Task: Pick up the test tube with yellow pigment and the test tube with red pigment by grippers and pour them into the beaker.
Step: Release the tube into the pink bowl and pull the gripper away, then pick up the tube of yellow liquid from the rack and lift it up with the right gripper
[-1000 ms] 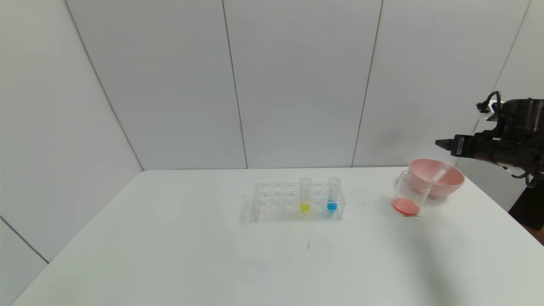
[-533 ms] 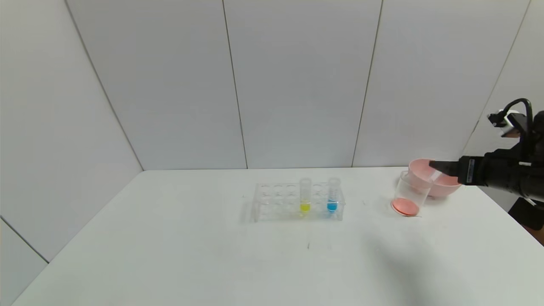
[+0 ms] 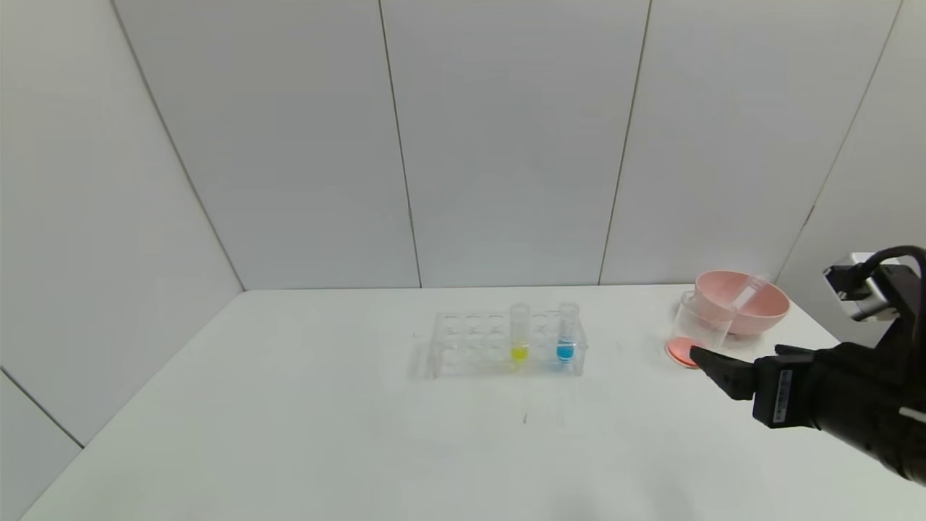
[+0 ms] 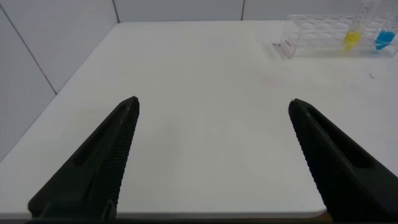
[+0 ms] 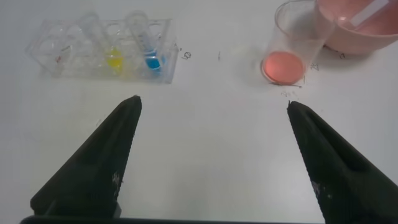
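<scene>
The yellow tube (image 3: 519,333) stands upright in the clear rack (image 3: 463,347) near the middle of the table (image 3: 289,434), mouth up and yellow liquid at its rounded bottom, so its long axis runs straight up and down. Just beside it, on the robot's right, a blue tube (image 3: 566,331) stands the same way in the same rack.

Further to the right sits the beaker (image 3: 698,333), with orange-red liquid already pooled in its bottom. An emptied tube (image 3: 745,291), probably the red one, leans with its mouth end up over the pink bowl (image 3: 752,304) behind the beaker; whether its lower end rests inside the beaker or against it is hard to tell.

The right gripper (image 5: 214,162) hangs well above the table in front of the beaker, fingers spread wide with nothing between them. From it the yellow tube lies ahead and toward the robot's left, past the blue one. The left gripper (image 4: 214,155) is also spread and empty, and its view shows the rack far off, so the right arm looks the nearer.
</scene>
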You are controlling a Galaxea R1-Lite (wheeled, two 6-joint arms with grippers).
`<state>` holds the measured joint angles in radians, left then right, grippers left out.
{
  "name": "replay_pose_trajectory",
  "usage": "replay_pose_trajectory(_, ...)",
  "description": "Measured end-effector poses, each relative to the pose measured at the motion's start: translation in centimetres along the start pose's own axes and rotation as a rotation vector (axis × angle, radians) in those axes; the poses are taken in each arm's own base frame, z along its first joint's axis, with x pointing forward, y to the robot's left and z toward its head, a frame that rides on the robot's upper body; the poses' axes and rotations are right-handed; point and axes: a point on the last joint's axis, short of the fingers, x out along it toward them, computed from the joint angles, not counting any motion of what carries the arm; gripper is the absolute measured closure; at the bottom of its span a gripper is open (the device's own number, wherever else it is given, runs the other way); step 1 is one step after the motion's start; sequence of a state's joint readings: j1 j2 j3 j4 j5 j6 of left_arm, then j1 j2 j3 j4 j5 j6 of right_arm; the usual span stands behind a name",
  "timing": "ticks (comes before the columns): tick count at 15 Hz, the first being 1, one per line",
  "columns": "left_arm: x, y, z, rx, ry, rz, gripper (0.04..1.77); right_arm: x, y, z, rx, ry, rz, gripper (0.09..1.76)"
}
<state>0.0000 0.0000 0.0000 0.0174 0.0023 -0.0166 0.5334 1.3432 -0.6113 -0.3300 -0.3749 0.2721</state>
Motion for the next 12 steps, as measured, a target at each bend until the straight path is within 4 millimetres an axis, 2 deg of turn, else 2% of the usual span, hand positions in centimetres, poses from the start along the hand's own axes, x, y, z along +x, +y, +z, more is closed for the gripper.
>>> replay_pose_trajectory(2, 0.0, 0.0, 0.0, 0.000, 0.000, 0.000, 0.09, -0.8, 2.4, -0.8, -0.002, -0.007, 0.008, 0.17)
replay_pose_trajectory(4, 0.0, 0.0, 0.0, 0.000, 0.000, 0.000, 0.09, -0.4, 4.9, -1.3, 0.015, -0.012, -0.005, 0.16)
replay_pose_trajectory(8, 0.0, 0.0, 0.0, 0.000, 0.000, 0.000, 0.09, 2.2, 11.1, -1.8, 0.005, -0.008, 0.018, 0.15)
replay_pose_trajectory(12, 0.0, 0.0, 0.0, 0.000, 0.000, 0.000, 0.09, 6.3, 16.8, -2.4, -0.008, -0.006, 0.044, 0.15)
